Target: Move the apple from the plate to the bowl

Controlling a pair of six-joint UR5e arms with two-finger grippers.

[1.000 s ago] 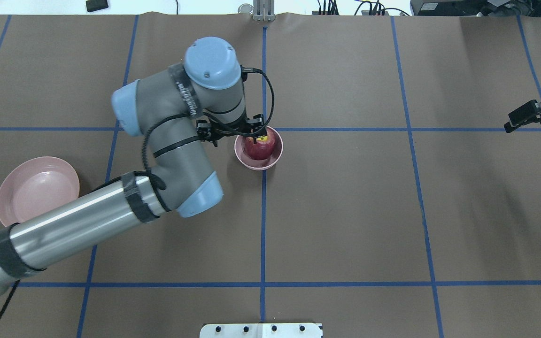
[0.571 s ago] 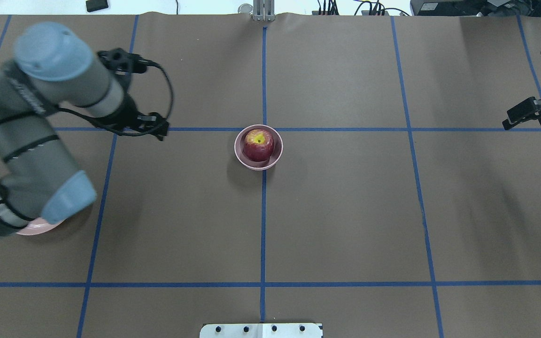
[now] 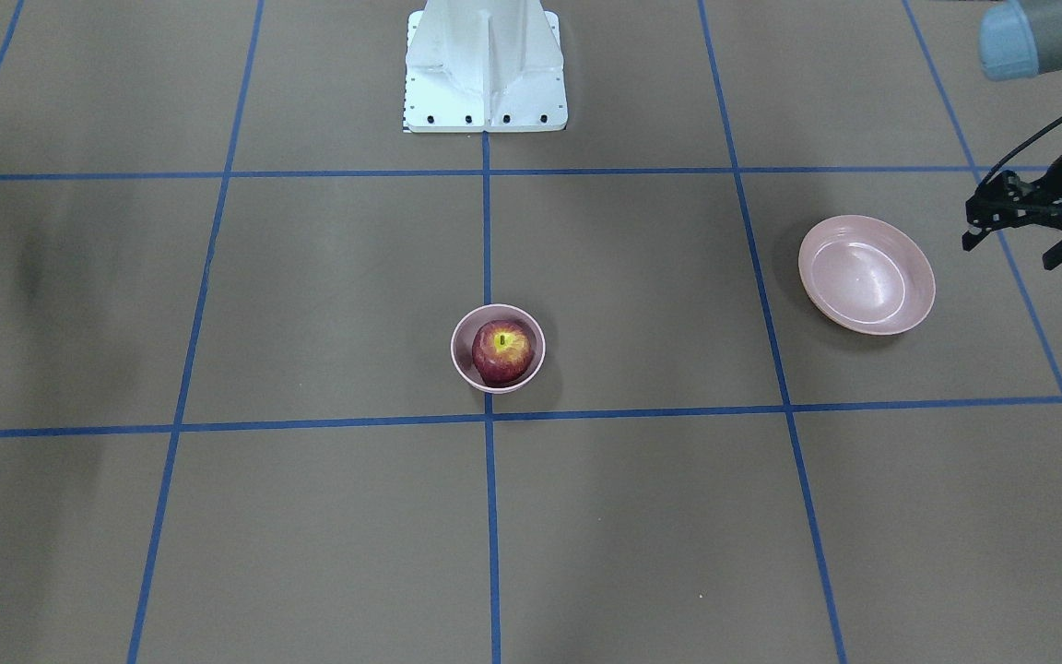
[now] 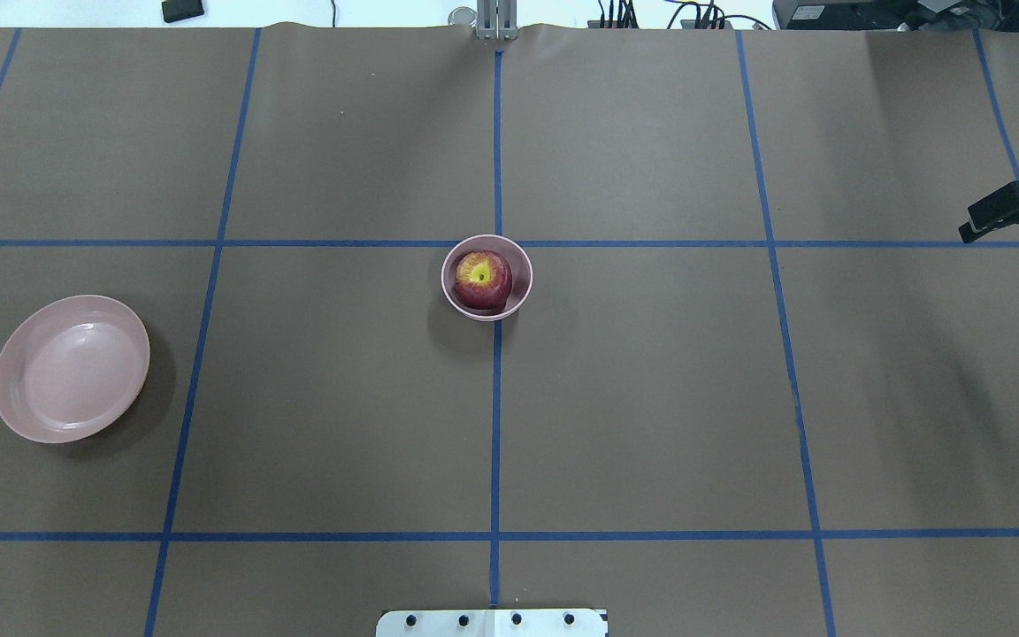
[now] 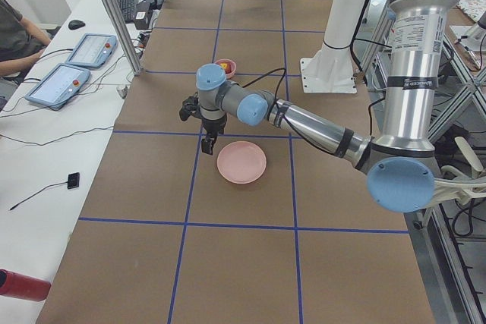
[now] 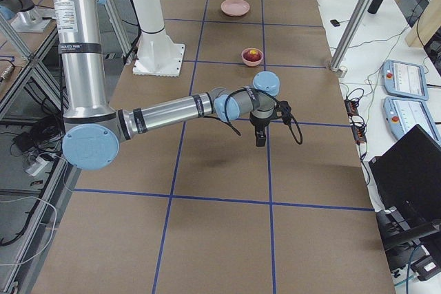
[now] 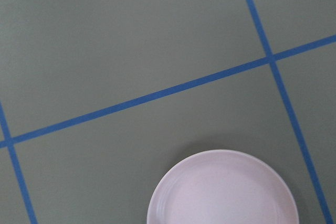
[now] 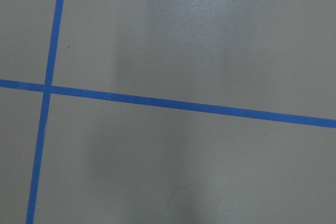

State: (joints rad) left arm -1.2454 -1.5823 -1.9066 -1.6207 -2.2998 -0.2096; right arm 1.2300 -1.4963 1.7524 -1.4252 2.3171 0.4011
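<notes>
The dark red apple [image 4: 483, 279] with its yellow stem patch sits inside the small deep pink bowl [image 4: 523, 285] at the table's centre; it also shows in the front view [image 3: 501, 350], inside the bowl [image 3: 460, 361]. The wide shallow pink plate [image 4: 72, 367] lies empty at the left, seen too in the front view [image 3: 866, 274] and the left wrist view [image 7: 223, 192]. My left gripper [image 3: 1013, 249] hangs open and empty just beyond the plate, far from the bowl. My right gripper [image 4: 1005, 212] is at the far right edge; it is open and empty.
Brown table paper with a blue tape grid. The white robot base [image 3: 485, 69] stands at the robot's side of the table. An operator and tablets [image 5: 72, 66] are beyond the far edge.
My left arm has let go of the apple, pulled back from the bowl to the left and left the overhead view, uncovering the plate. The apple stays in the bowl.
</notes>
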